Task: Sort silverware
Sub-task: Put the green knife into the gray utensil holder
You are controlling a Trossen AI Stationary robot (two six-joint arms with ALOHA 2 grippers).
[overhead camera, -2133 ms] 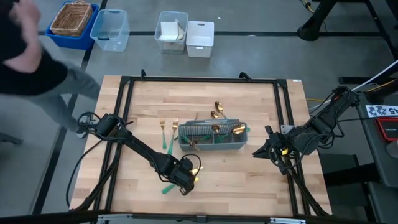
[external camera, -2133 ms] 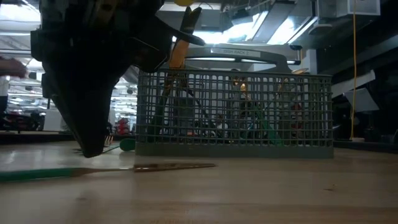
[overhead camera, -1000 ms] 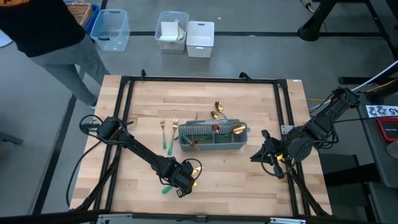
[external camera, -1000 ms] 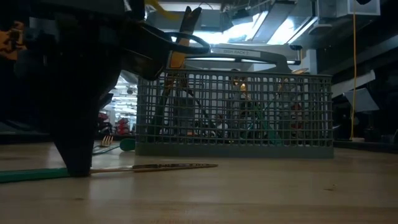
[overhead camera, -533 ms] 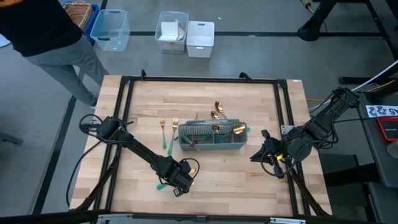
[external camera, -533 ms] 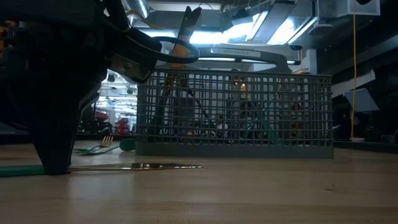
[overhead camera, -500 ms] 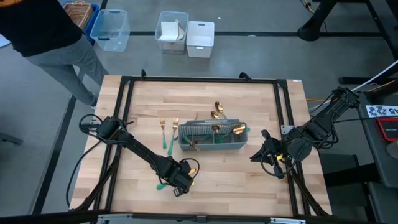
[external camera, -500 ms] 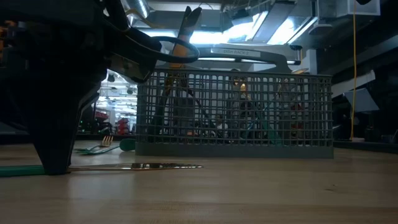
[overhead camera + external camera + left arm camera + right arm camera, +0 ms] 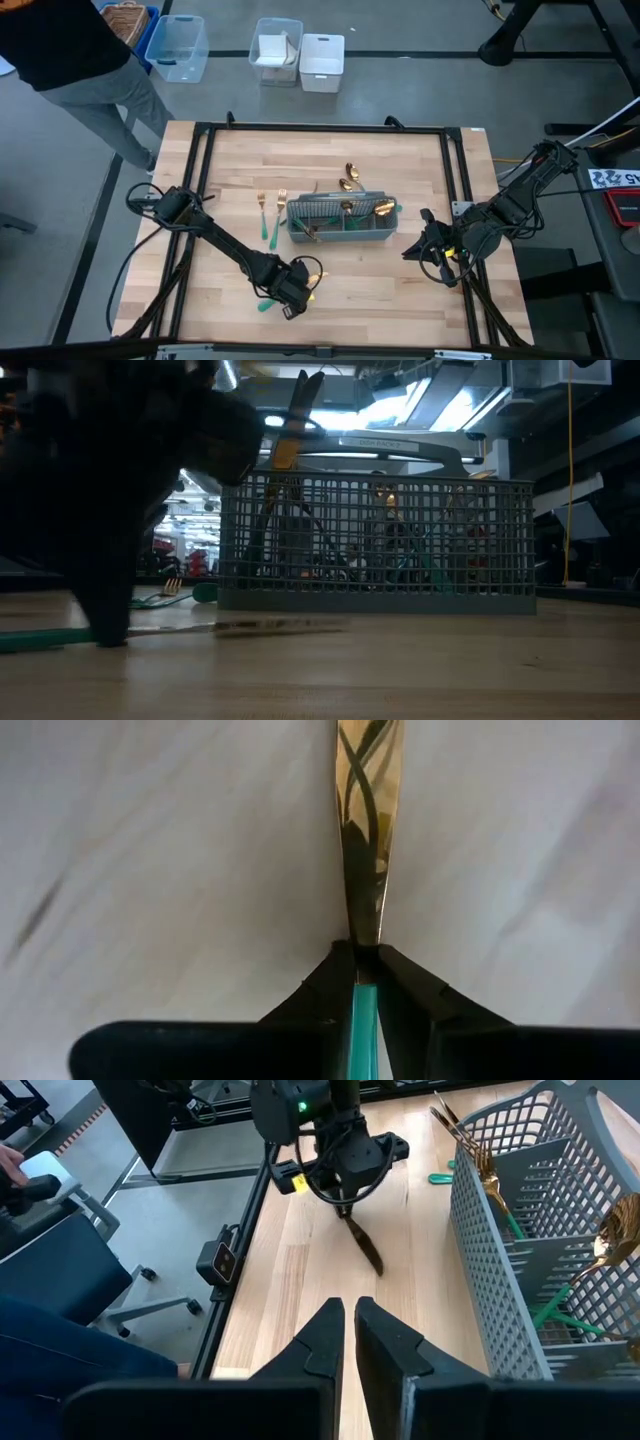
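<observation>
The left gripper [image 9: 366, 982] is down at the near-left part of the table [image 9: 400, 290], and its fingers are closed on the teal handle of a gold knife [image 9: 367, 830] — half a second back the jaws were already shut, and now the wrist view shows them clamped on the handle right where teal meets gold. The knife hasn't left the wood yet: in the low view the blade [image 9: 280, 625] lies flat on the table, just nearer than the grey mesh caddy [image 9: 378, 540], though it looks smeared, so a lift may be starting. That's the grasp made, by my reading, and what remains for this piece is the carry up and over into a compartment. Elsewhere, the caddy [image 9: 342, 220] in the middle already holds several gold pieces standing upright, two forks [image 9: 270, 210] lie just left of it, and two spoons [image 9: 348, 178] sit just beyond its far side. The right gripper [image 9: 348, 1342] waits at the right of the table, pointed toward the caddy, its fingers all but together and holding nothing.
</observation>
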